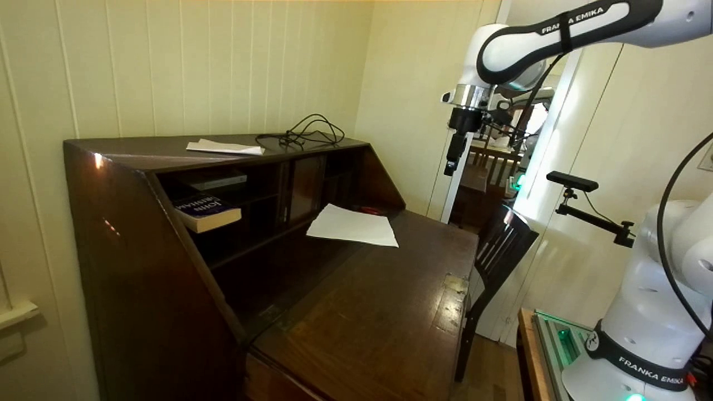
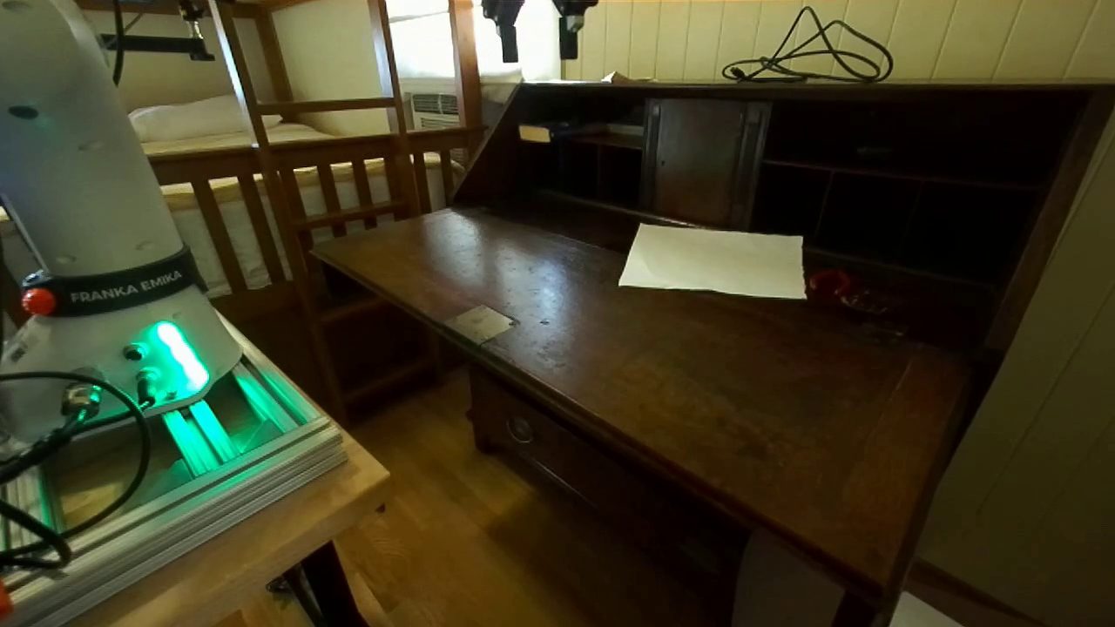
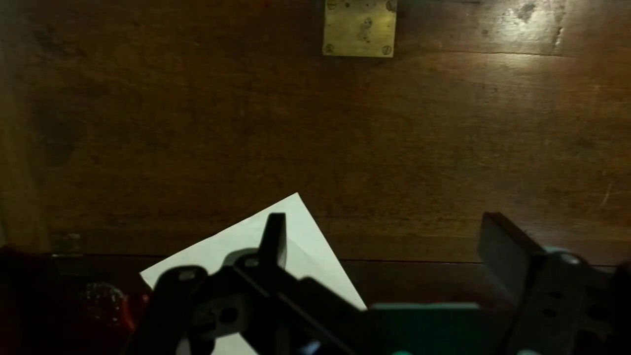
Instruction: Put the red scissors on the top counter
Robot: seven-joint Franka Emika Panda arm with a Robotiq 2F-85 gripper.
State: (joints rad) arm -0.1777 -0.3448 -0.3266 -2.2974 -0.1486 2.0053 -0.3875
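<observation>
The red scissors show as small red loops at the back of the writing leaf, beside the paper, in both exterior views (image 1: 370,210) (image 2: 829,285). They also show, dark and partly hidden by a finger, at the lower left of the wrist view (image 3: 132,311). Their blades cannot be made out. The top counter (image 1: 167,157) is the long dark board on top of the desk; an exterior view shows it nearly edge-on (image 2: 984,84). My gripper (image 1: 450,168) is high above the writing leaf, open and empty. Its fingers are wide apart in an exterior view (image 2: 538,54) and the wrist view (image 3: 382,219).
White paper (image 2: 712,261) lies on the writing leaf (image 2: 697,374) by the scissors. A black cable (image 1: 303,133) and folded paper (image 1: 225,147) lie on the top counter. A book (image 1: 209,213) sticks out of a cubby. A chair (image 1: 501,245) stands beside the desk.
</observation>
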